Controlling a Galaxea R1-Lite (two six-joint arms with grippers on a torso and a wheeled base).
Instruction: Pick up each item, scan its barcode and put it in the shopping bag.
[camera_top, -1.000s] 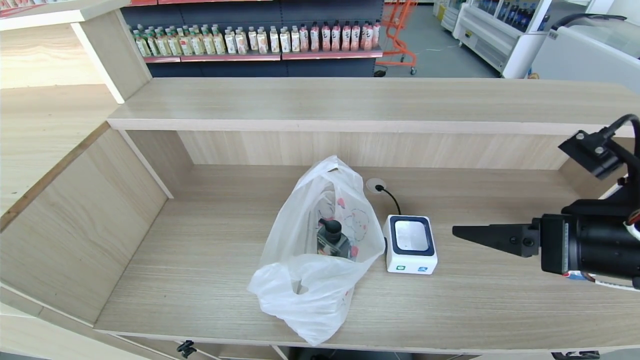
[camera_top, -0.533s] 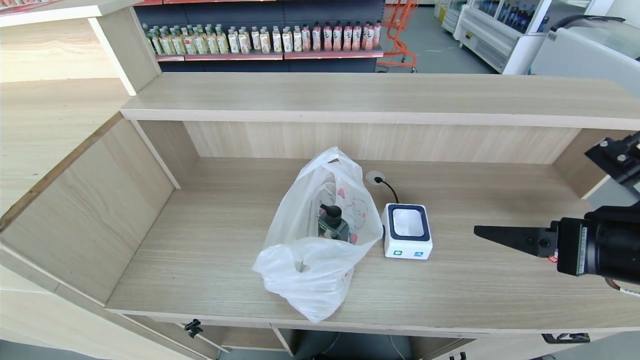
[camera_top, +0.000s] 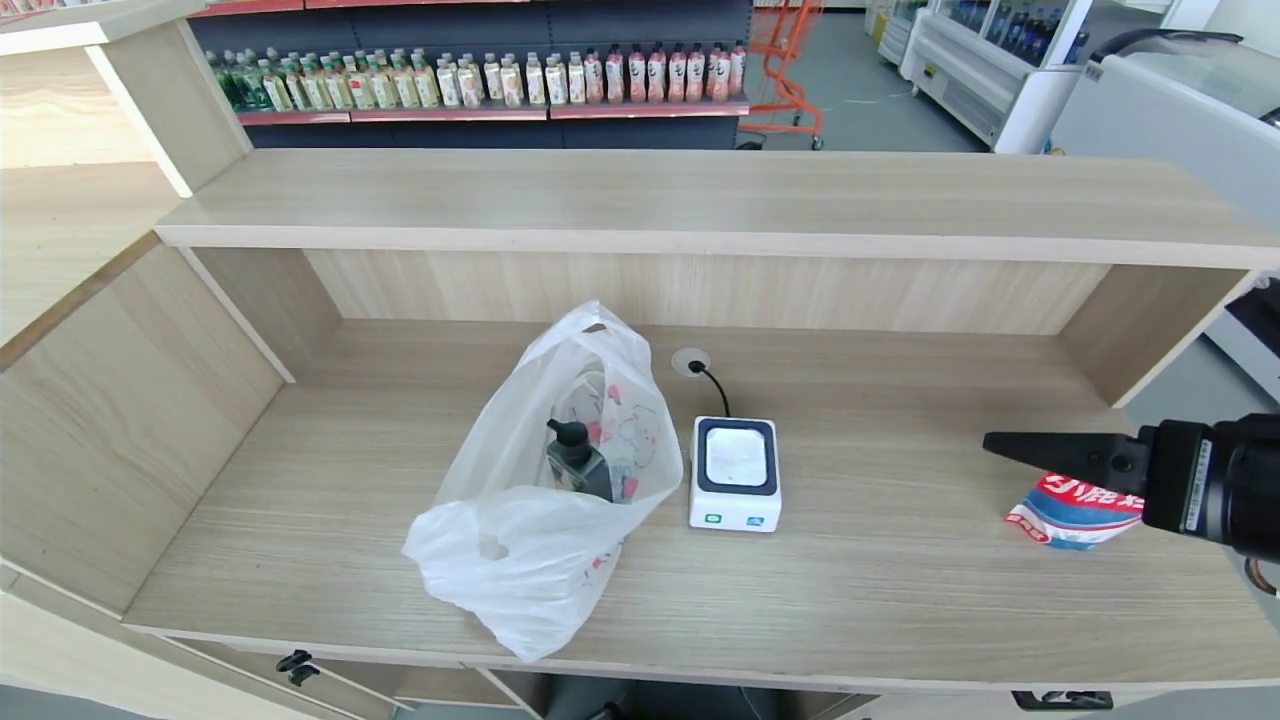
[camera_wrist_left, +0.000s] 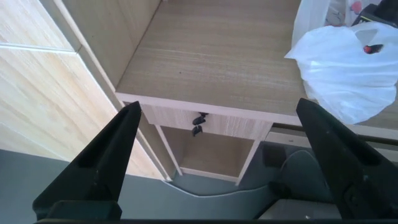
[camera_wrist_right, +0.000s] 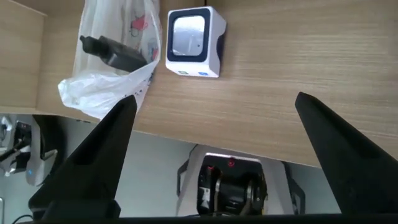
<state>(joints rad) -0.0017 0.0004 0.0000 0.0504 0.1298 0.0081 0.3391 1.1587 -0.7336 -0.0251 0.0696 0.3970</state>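
Clearly the right arm is nearer: the snack packet (camera_top: 1068, 508) lies at the counter's (camera_top: 900, 580) far right, seemingly under the right gripper (camera_top: 1010, 445), whose spread fingers point past it toward the scanner (camera_top: 735, 470). The shopping bag (camera_top: 520, 560) lies beyond the scanner. The left gripper (camera_wrist_left: 217, 112), also spread, hangs off the counter's front edge.

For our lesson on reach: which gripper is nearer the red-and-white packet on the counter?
Right. The right gripper hangs close by the packet, jaws open. The left gripper is off the counter's front edge, past the shopping bag.
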